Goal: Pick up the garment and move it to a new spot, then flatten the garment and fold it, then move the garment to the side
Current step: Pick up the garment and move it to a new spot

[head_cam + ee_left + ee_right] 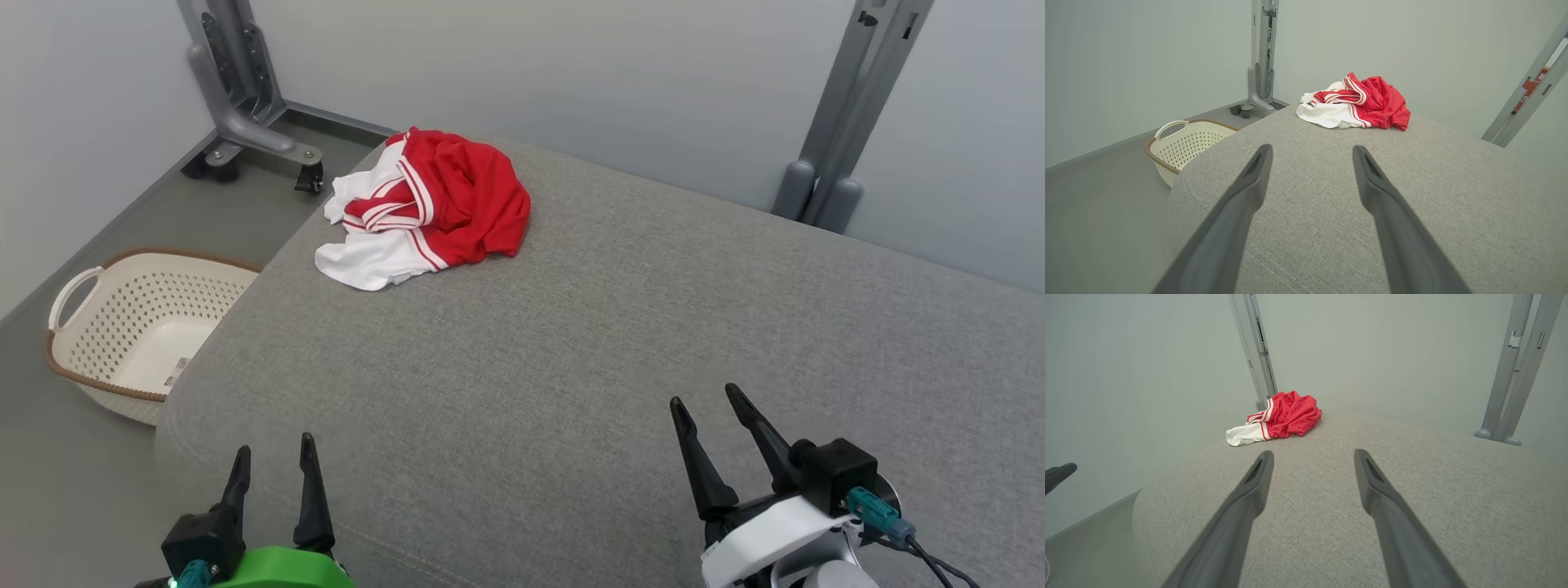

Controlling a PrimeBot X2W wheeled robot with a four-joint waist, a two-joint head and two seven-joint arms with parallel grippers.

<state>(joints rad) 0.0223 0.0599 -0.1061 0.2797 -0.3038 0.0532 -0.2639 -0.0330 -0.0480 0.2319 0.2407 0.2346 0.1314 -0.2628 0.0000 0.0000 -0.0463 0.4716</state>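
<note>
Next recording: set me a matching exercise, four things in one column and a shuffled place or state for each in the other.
Things: 1 garment; 2 basket; 3 left gripper; 4 right gripper.
Places or states: A on the floor beside the grey cushion; B crumpled, far left on the cushion; C open over the cushion's near right; D open over its near left.
Pairs: 1-B; 2-A; 3-D; 4-C.
</note>
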